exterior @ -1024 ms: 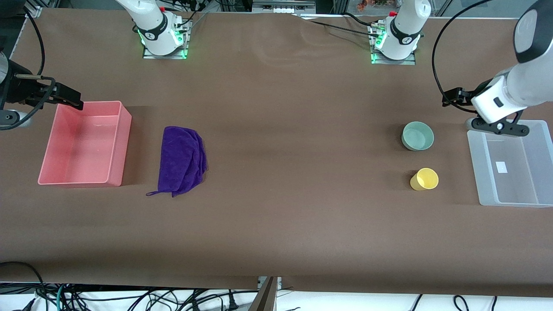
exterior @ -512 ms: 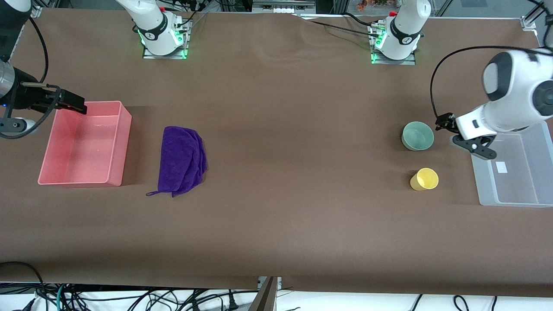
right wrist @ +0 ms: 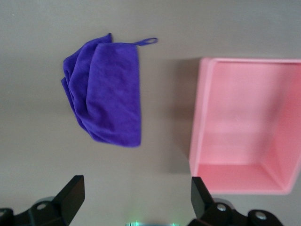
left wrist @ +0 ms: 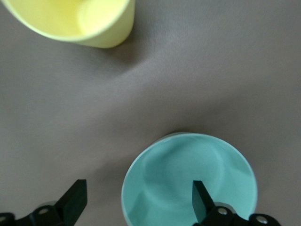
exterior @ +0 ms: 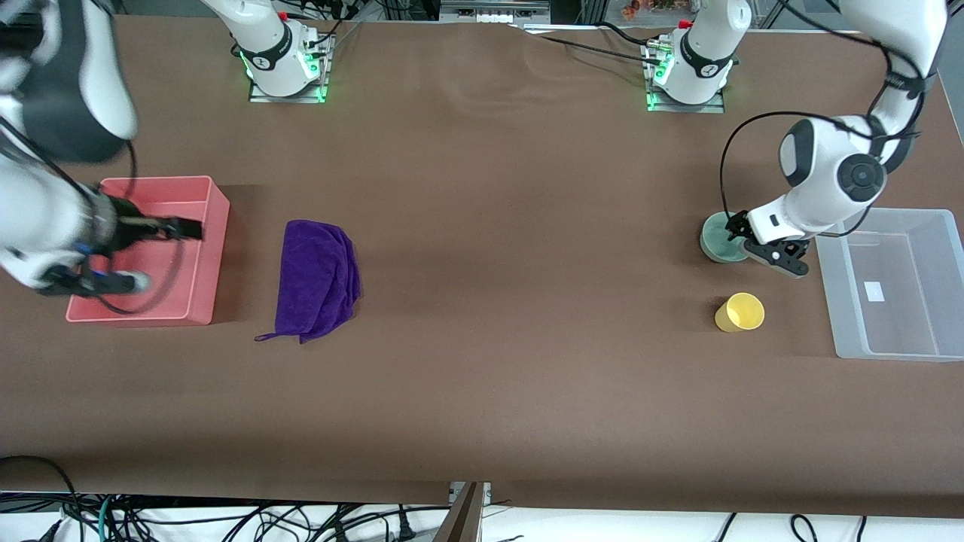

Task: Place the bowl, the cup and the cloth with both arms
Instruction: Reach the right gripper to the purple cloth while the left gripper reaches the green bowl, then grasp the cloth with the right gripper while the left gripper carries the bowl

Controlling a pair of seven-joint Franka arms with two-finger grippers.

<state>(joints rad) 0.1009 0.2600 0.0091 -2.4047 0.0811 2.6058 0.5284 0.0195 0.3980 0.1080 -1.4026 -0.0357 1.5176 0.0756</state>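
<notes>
The pale green bowl (exterior: 714, 239) stands near the left arm's end of the table, partly hidden by my left gripper (exterior: 757, 242), which hangs open just above it. In the left wrist view the open left gripper (left wrist: 138, 201) straddles the rim of the bowl (left wrist: 188, 179), one finger over its inside and one over the table. The yellow cup (exterior: 739, 312) stands upright, nearer the front camera than the bowl, and shows in the left wrist view (left wrist: 75, 19). The purple cloth (exterior: 316, 277) lies crumpled beside the pink bin. My right gripper (exterior: 181, 228) is open and empty over that bin; its wrist view shows the gripper (right wrist: 134, 202) and the cloth (right wrist: 106, 94).
A pink bin (exterior: 215, 248) stands at the right arm's end and shows in the right wrist view (right wrist: 244, 127). A clear plastic bin (exterior: 896, 346) stands at the left arm's end, beside the bowl and cup. Brown table covering lies between the cloth and the bowl.
My left gripper has swung from over the clear bin's corner to just above the bowl. My right arm has moved in and its gripper now hangs over the pink bin. Bowl, cup and cloth have not moved.
</notes>
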